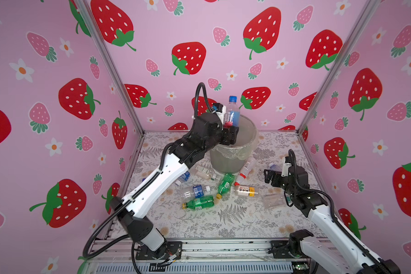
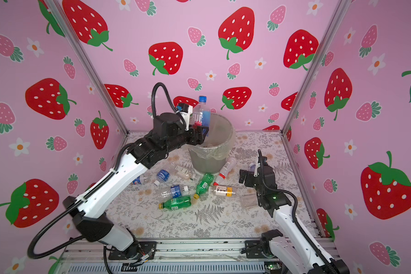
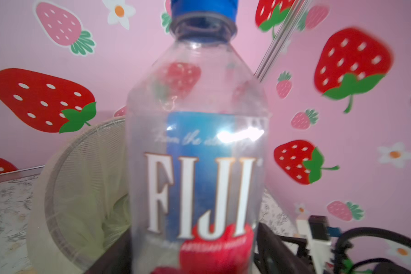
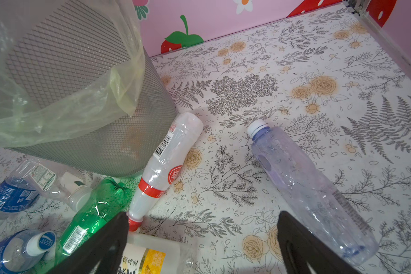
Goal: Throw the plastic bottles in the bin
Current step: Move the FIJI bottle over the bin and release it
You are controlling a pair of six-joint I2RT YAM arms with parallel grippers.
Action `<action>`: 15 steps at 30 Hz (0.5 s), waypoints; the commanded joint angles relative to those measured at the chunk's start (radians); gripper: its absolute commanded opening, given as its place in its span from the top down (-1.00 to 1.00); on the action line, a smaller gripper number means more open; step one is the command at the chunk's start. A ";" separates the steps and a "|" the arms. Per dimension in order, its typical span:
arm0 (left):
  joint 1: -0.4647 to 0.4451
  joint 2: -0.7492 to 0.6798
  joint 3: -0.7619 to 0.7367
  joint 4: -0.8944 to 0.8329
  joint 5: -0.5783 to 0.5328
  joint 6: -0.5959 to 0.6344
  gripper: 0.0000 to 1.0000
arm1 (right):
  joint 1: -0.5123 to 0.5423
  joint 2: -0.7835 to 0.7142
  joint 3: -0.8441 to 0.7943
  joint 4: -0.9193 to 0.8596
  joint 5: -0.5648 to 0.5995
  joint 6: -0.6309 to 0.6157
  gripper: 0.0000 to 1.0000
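Fiji bottle [image 3: 197,166] fills the left wrist view, blurred. It is upright, blue cap up, base down between the fingers [image 3: 273,249] of the left gripper [image 3: 192,237], one dark finger on each side. Pressing or already let go: cannot tell. Bin [image 3: 64,166] rim and mesh wall show behind and below.

Right wrist view: right gripper [image 4: 203,218] has its jaws spread wide with nothing between them. Purple-tinted bottle [image 4: 306,189] lies flat on the table [image 4: 294,71], just beside one finger and outside the gap, white cap pointing away from the gripper. Red-capped bottle [image 4: 166,166] lies beside the other finger, cap toward the gripper, base toward the bin.

Both top views: bin at far centre. Fiji bottle hangs over the opening, toward its far-left rim, long axis vertical. Only the left arm is at the bin; the right gripper sits low to the bin's right. Green bottles [image 1: 224,182] lie flat on the near side.

Judgement: a straight release should land it base-first inside, though the margin at the left rim looks slim.
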 commanded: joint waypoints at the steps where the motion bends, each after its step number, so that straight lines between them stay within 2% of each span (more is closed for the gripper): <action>1: 0.020 0.114 0.252 -0.279 -0.035 0.005 -0.98 | -0.008 -0.013 0.027 0.002 -0.009 -0.017 -0.99; 3: 0.021 0.086 0.247 -0.287 -0.065 0.011 -0.98 | -0.010 -0.028 0.028 -0.009 0.000 -0.021 -0.99; 5: 0.031 0.016 0.180 -0.264 -0.091 0.007 -0.98 | -0.014 -0.043 0.026 -0.015 0.008 -0.029 -0.99; 10: 0.081 -0.161 -0.016 -0.208 -0.074 -0.014 -0.98 | -0.021 -0.035 0.039 -0.026 0.020 -0.041 -0.99; 15: 0.122 -0.282 -0.147 -0.199 -0.042 -0.018 -0.98 | -0.023 -0.020 0.063 -0.033 0.016 -0.036 -0.99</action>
